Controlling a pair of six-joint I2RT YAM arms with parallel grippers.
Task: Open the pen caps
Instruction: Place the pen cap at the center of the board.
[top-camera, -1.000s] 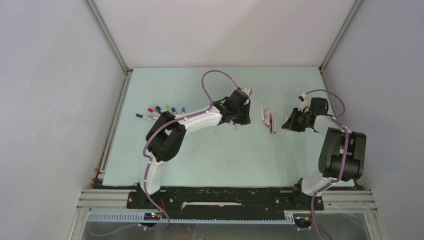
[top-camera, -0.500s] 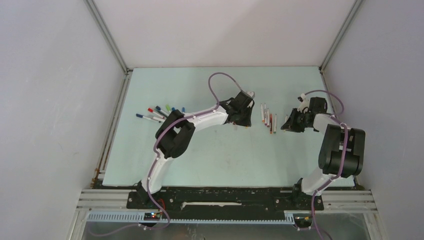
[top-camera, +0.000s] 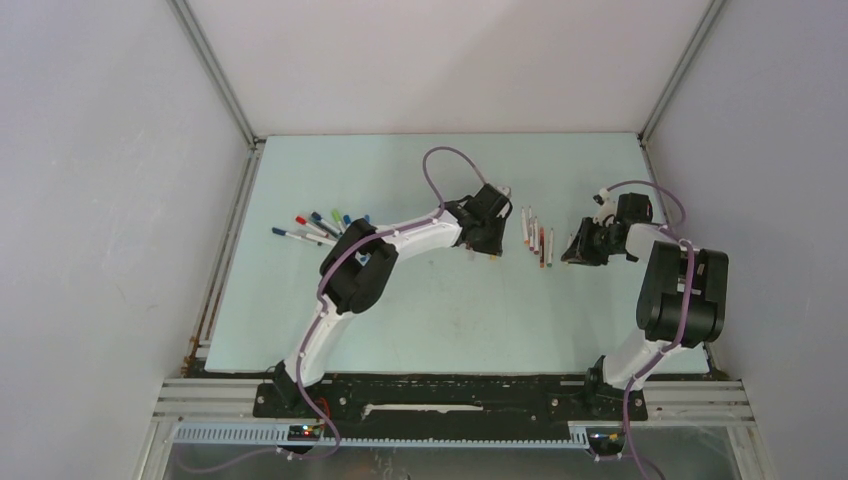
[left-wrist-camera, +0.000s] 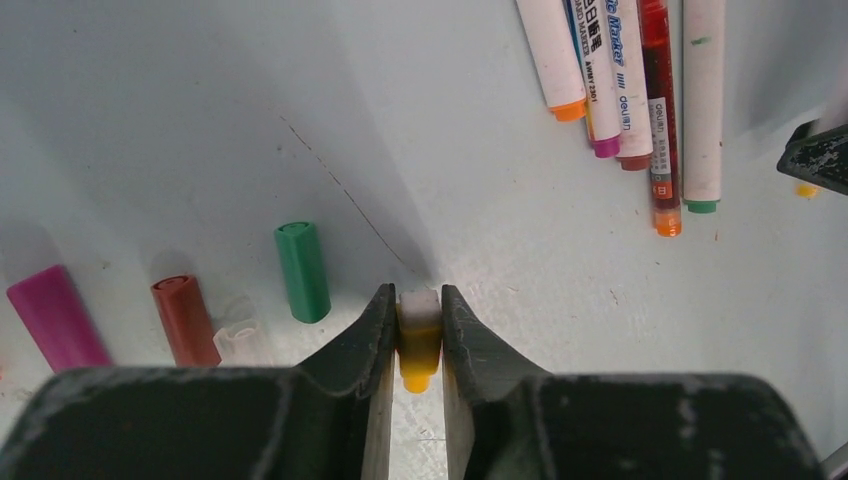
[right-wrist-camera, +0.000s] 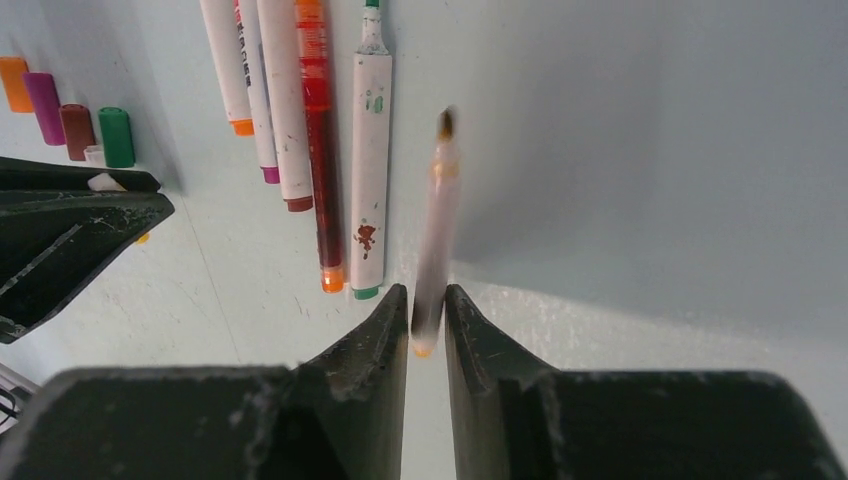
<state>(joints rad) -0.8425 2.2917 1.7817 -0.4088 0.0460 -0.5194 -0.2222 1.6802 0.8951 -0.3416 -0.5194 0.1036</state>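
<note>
My left gripper (left-wrist-camera: 420, 300) is opening to let go of a small yellow pen cap (left-wrist-camera: 419, 350) with a white end, low over the table. Loose caps lie to its left: green (left-wrist-camera: 302, 271), brown-red (left-wrist-camera: 184, 319), magenta (left-wrist-camera: 58, 316) and a clear one (left-wrist-camera: 238, 338). My right gripper (right-wrist-camera: 427, 300) is opening to let go of a thin white pen barrel (right-wrist-camera: 438, 220), which is blurred and points away from the camera. In the top view the left gripper (top-camera: 491, 248) and the right gripper (top-camera: 571, 254) flank a row of uncapped pens (top-camera: 536, 236).
Several uncapped pens lie side by side (right-wrist-camera: 300, 120), also seen in the left wrist view (left-wrist-camera: 620, 90). Several capped pens (top-camera: 320, 224) are fanned out at the table's left. The left gripper's tip (right-wrist-camera: 70, 240) shows in the right wrist view. Walls enclose the table.
The left arm has lowered its gripper beside the row of pens. The right gripper has come down slightly with the pen.
</note>
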